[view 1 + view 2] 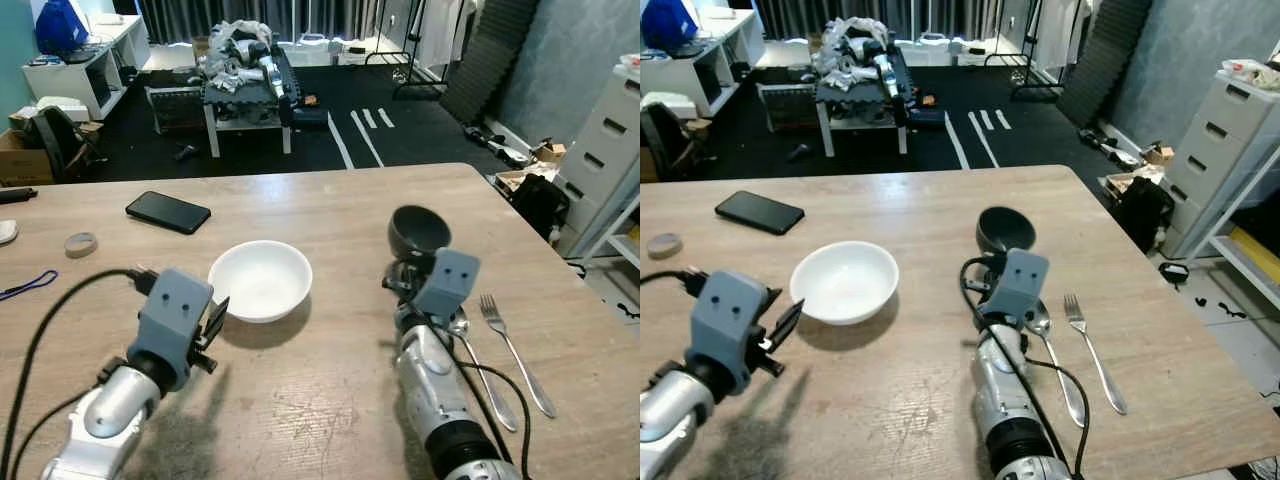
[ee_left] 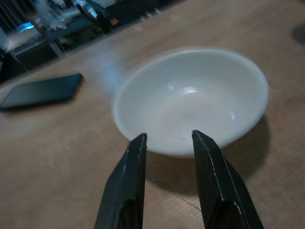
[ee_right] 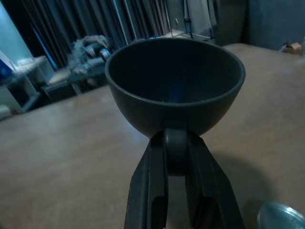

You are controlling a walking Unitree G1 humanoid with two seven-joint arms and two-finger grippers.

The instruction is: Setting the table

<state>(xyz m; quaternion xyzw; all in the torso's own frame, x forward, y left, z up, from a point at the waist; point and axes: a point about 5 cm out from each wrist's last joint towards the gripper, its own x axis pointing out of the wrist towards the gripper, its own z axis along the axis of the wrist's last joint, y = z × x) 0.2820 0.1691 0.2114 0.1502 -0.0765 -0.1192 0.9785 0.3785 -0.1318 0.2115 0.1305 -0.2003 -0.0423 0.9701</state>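
A white bowl (image 1: 260,278) sits on the wooden table (image 1: 330,400) near the middle. My left gripper (image 2: 169,138) is open just short of the bowl's near-left rim, with nothing between its fingers (image 2: 135,157). A dark grey bowl (image 1: 418,230) is held up off the table to the right and a little farther back. My right gripper (image 3: 176,138) is shut on this dark bowl (image 3: 174,81), pinching it near its base. A spoon (image 1: 470,350) and a fork (image 1: 515,350) lie side by side on the table to the right of my right arm.
A black phone (image 1: 168,211) lies at the back left of the table, with a tape roll (image 1: 80,243) and a blue cord (image 1: 25,287) farther left. The table's right edge runs just past the fork. A cluttered low table (image 1: 245,75) stands on the floor beyond.
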